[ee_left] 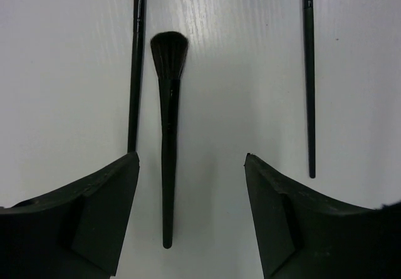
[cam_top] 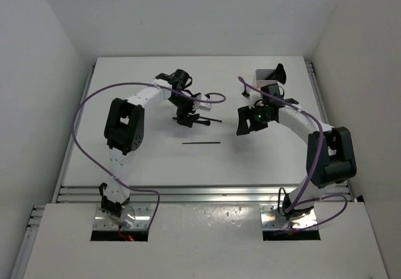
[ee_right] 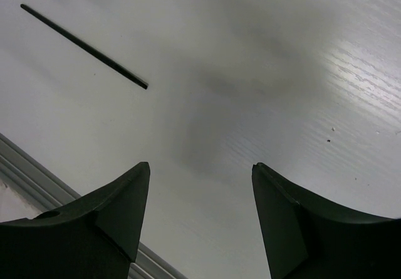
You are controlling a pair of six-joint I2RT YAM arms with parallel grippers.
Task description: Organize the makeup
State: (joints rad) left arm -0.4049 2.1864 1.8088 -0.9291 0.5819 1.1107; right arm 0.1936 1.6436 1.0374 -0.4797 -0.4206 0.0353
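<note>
Left gripper (ee_left: 191,158) — jaws spread wide, nothing held. A black fluffy-headed brush (ee_left: 167,141) lies flat on the table (ee_left: 238,53) between the fingers, handle end nearest, closer to the left finger. A thin pencil (ee_left: 134,72) lies just beyond the left fingertip, and a second pencil (ee_left: 308,78) ahead of the right one. Right gripper (ee_right: 200,166) — also wide, empty; a lone pencil (ee_right: 84,46) lies ahead-left of it.

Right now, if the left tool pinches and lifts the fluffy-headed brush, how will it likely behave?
The brush has a slim, straight handle, so it probably stays stiff and feels light. The handle looks glossy and rounded, so it may roll or slip in the left tool. Its fluffy head would likely squash.
</note>
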